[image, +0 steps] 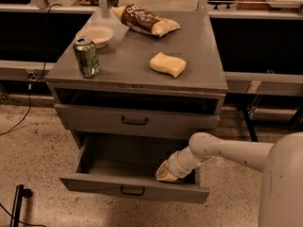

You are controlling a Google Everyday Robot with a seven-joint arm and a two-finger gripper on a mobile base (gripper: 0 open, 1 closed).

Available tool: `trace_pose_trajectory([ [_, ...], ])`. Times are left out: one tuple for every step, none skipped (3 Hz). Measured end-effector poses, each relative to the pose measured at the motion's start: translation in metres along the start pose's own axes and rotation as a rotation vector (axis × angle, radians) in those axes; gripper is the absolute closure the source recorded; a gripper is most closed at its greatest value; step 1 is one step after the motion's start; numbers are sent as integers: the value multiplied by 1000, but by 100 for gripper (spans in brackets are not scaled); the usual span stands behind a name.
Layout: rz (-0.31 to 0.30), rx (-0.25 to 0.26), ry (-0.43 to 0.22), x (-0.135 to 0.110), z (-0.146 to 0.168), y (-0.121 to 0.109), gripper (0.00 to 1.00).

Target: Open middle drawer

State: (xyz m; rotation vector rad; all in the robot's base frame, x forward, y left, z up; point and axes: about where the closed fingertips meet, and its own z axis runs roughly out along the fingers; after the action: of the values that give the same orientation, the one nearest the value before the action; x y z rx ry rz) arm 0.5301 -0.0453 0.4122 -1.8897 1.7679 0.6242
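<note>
Nearest, at the lower right, the robot's pale rounded body (284, 183) fills the corner, and its arm (227, 150) reaches left and down from it towards the grey metal cabinet. The claw (163, 173) sits inside the middle drawer (94, 184), low in its right-hand part, just behind the drawer's front panel; whether it is spread or pressed together cannot be told. The middle drawer stands pulled well out of the cabinet over the speckled floor (33, 141), its interior exposed, with its small black bar handle (132, 191) at the centre of the front. Above and behind it is the upper drawer (85, 119) with its own black handle (135, 121), and a dark gap shows between that front and the cabinet's top. On the grey surface (128, 72) a green drinks can (86, 56) stands upright near the front left corner. A yellow sponge (168, 64) lies right of centre, well apart from the can. Farther back, a white bowl (97, 35) rests at the left just behind the can, and a brown snack bag (147, 20) lies near the rear edge.
</note>
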Motion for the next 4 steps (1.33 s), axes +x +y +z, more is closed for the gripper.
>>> trace_pose_trajectory([
  [-4,-31,-18,-15,0,25,100],
  [18,25,14,-28,-16,40,100],
  [23,81,21,-28,-14,31,100],
  [-16,11,9,-41,2,34,100],
])
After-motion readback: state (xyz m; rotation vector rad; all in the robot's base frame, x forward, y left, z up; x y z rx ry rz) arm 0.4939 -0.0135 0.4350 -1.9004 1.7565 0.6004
